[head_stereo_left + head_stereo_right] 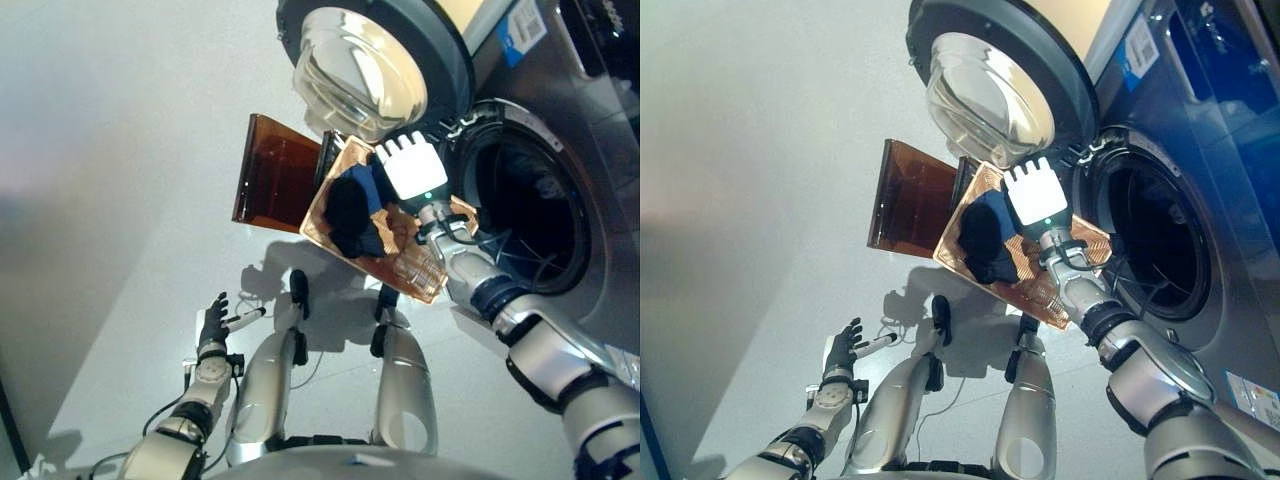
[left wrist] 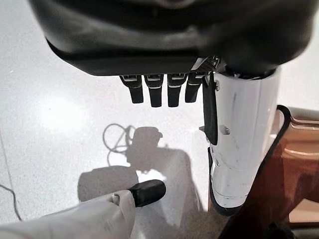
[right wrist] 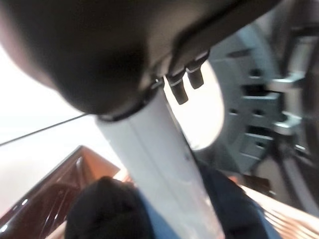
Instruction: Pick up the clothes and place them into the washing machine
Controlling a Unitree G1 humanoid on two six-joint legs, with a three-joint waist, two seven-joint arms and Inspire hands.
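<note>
The right hand [image 1: 412,165] hovers open above soft, limp dark clothes [image 1: 352,212] in the amber basket [image 1: 330,235]; bunching their middle should hold.

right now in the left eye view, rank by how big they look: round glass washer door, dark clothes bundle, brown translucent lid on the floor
1. round glass washer door, largest.
2. brown translucent lid.
3. dark clothes bundle, smallest; close to the lid, and the right hand hides part of it, so these two are uncertain.

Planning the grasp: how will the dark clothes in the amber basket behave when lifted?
The dark clothes lie crumpled, so probably floppy, sagging and trailing from the right hand once lifted. Likely light. They may snag the amber basket, which has ribbed walls.
</note>
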